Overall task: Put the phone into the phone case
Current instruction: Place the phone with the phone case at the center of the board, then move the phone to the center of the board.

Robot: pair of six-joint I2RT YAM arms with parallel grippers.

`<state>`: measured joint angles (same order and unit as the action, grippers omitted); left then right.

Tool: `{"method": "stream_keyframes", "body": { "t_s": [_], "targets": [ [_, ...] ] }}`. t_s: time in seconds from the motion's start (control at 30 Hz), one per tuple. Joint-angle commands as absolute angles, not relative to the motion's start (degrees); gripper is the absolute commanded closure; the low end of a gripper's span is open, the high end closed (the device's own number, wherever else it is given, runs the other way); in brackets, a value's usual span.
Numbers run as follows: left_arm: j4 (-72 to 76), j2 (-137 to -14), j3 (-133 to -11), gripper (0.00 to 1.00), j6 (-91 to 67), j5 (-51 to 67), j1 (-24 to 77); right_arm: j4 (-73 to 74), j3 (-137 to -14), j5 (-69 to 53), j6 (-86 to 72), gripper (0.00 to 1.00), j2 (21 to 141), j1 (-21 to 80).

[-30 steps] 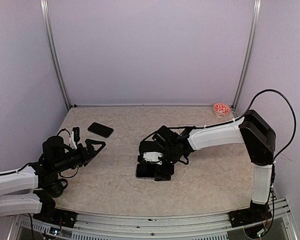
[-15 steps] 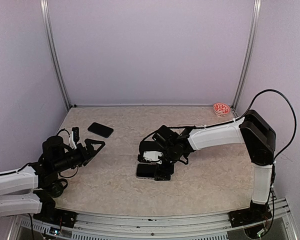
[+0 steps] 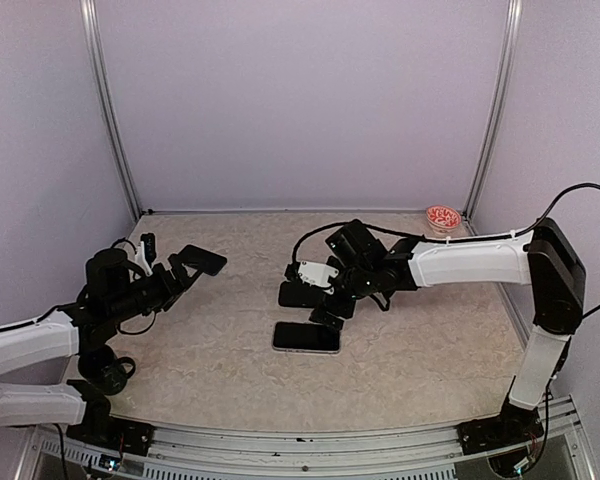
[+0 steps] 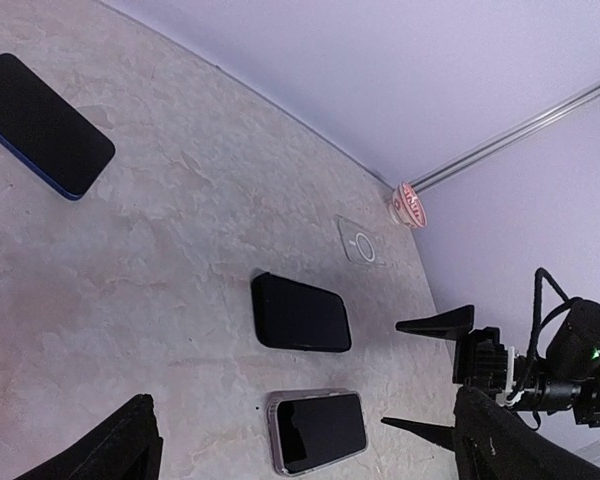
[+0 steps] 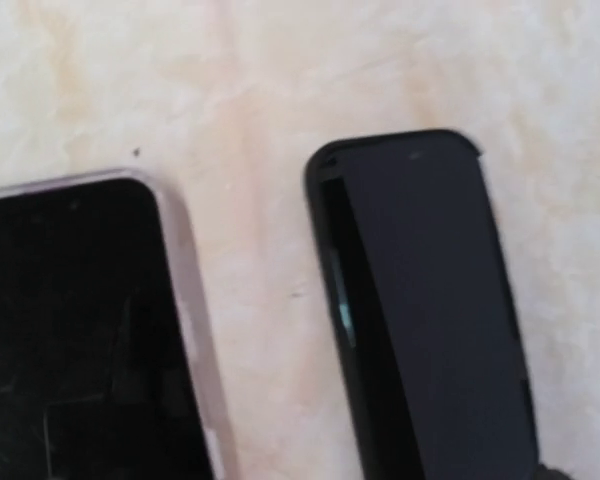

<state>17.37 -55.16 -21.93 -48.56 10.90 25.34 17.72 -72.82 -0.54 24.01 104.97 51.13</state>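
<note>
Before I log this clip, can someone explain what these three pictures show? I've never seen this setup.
Two robot arms stand at a table's near edge. One picture looks down from above; the other two come from a camera on each wrist. On the table lie a light-edged phone, a black phone beside it, a blue-edged phone further left, and a small red dish at the back. The left fingers and right fingers are both open and hold nothing.

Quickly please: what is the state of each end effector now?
Left end effector: open, holding nothing.
Right end effector: open, holding nothing.
</note>
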Motion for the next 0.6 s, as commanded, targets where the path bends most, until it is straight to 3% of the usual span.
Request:
{"method": "stream_keyframes", "body": {
  "t_s": [0.0, 0.57],
  "targets": [
    [16.4, -57.9, -25.7, 0.01, -46.7, 10.3, 23.1, 14.7, -69.5, -1.9, 23.7, 0.01, 101.7, 51.0],
    [17.3, -87.7, -49.9, 0.01, -46.3, 15.2, 9.2, 5.0, -65.4, 4.9, 14.9, 0.01, 97.9, 50.2]
  ]
}}
